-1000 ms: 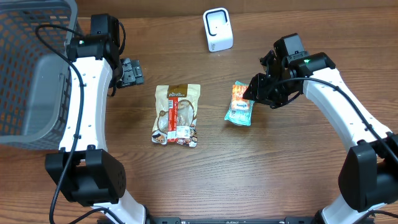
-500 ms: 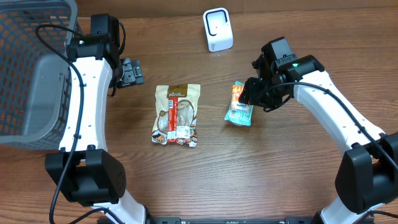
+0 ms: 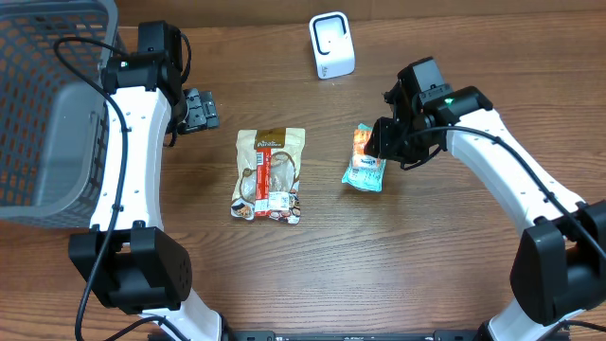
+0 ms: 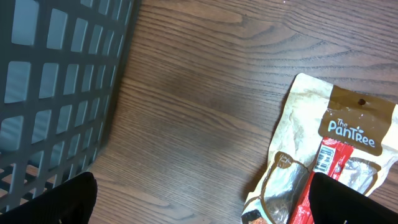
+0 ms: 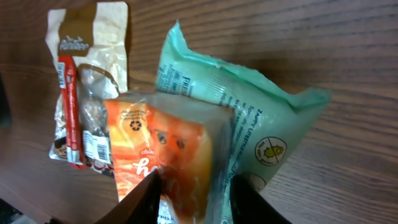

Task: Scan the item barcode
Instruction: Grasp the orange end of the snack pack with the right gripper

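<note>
A teal and orange snack bag [image 3: 365, 163] lies on the wooden table right of centre. My right gripper [image 3: 385, 142] is at its orange upper end. In the right wrist view the two black fingers [image 5: 142, 199] are closing around the bag [image 5: 249, 118], so the right gripper [image 5: 193, 194] is not yet shut on it. No barcode shows on the bag's visible face. The white scanner [image 3: 331, 44] stands at the back centre. My left gripper [image 3: 199, 109] hangs open over bare wood, with nothing in the left gripper [image 4: 202, 205].
A brown and cream PanTree pouch [image 3: 270, 173] with a red strip and barcode label lies at the centre, also the pouch [image 4: 329, 149] near the left gripper's right finger. A grey plastic basket [image 3: 47, 104] fills the far left.
My right gripper has moved a little left onto the snack bag's orange end and its jaws have narrowed around it. The left arm has not moved.
</note>
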Tool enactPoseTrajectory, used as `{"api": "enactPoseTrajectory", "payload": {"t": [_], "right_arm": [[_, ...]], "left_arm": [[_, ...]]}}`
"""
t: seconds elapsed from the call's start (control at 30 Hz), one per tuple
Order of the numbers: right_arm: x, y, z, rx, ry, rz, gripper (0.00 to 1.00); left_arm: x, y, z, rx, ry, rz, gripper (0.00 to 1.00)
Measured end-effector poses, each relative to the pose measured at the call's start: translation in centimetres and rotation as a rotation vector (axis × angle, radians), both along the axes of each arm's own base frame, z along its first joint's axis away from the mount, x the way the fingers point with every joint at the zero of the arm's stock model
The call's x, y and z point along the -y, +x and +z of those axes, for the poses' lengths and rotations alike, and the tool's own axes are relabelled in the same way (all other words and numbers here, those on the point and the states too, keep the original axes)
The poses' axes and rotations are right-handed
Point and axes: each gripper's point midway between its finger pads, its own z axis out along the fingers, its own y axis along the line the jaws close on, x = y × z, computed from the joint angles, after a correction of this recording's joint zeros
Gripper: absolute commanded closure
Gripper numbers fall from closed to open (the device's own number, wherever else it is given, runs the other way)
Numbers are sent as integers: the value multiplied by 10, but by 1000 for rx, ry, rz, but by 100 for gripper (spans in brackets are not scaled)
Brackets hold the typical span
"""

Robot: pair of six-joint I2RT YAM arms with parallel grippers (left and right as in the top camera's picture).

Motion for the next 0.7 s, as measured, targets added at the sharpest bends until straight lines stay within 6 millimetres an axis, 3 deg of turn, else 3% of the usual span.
{"api": "enactPoseTrajectory", "payload": {"t": [0.07,0.2,0.43,0.7], "right_arm": [[0,0,-1,-1,3,3,87],[-3,-1,1,-9,25,1,96],[-5,-2,14,-52,154,-5,96],[-5,-4,77,-54,481,8,96]], "left_arm": [[0,0,0,0,0,0,1],[0,0,0,0,0,0,0],[0,0,0,0,0,0,0],[0,0,0,0,0,0,1]]}}
